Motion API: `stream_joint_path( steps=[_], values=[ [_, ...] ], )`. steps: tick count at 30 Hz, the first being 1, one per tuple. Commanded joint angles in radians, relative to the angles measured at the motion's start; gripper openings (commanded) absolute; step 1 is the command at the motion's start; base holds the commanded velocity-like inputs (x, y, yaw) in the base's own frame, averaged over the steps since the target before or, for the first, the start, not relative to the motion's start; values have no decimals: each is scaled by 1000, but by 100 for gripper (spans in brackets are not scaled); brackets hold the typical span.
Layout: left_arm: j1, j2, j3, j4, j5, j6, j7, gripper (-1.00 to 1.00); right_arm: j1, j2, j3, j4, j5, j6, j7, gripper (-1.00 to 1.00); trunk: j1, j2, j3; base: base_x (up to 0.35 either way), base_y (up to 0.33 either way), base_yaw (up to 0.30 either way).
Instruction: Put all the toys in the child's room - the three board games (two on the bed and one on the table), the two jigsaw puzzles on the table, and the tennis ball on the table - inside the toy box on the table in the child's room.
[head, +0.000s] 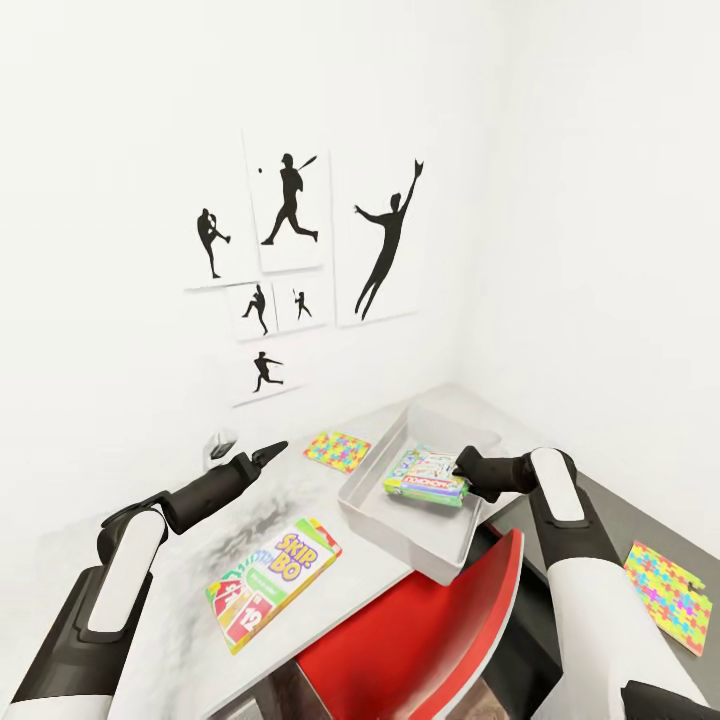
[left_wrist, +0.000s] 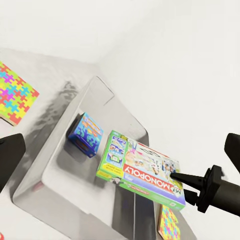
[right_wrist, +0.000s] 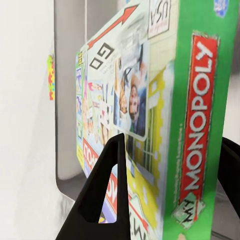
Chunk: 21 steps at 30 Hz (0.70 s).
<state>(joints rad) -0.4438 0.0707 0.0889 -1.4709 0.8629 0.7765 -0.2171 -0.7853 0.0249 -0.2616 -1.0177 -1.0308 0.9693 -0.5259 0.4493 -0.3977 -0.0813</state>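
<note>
Lighting: bright, even, diffuse; no source discernible. White walls (head: 560, 200) near blown out, the corner between them barely readable. Shadows: soft and faint, a grey smudge on the table (head: 250, 520) beneath the left arm, mild shading inside the toy box (head: 400, 520). No hard glare. Sharpness: clean render, print on the Monopoly (right_wrist: 200, 125) legible up close. Distortion: wide-angle stretch at head-view edges.

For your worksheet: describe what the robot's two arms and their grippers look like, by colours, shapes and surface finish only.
Both arms have smooth white shell segments with black joint sections and black forearms. The left gripper ends in slim, tapered black fingers. The right gripper is matte black too; in the right wrist view one finger is a pointed wedge with a triangular cut-out. No cables or markings show.
</note>
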Motion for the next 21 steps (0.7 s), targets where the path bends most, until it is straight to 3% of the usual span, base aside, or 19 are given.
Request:
stream_joint_path(
  steps=[1,21],
  values=[
    [-1,0,2,0,-1,6,-4,100,-1,1,-3,-1,-11,2,-10,-100,1,-2,-3,0,0,0],
    [-1,0,0,0,-2,6,-4,100,-2,13,4,-1,-13,4,-2,-100,1,-2,-25,0,0,0]
  ],
)
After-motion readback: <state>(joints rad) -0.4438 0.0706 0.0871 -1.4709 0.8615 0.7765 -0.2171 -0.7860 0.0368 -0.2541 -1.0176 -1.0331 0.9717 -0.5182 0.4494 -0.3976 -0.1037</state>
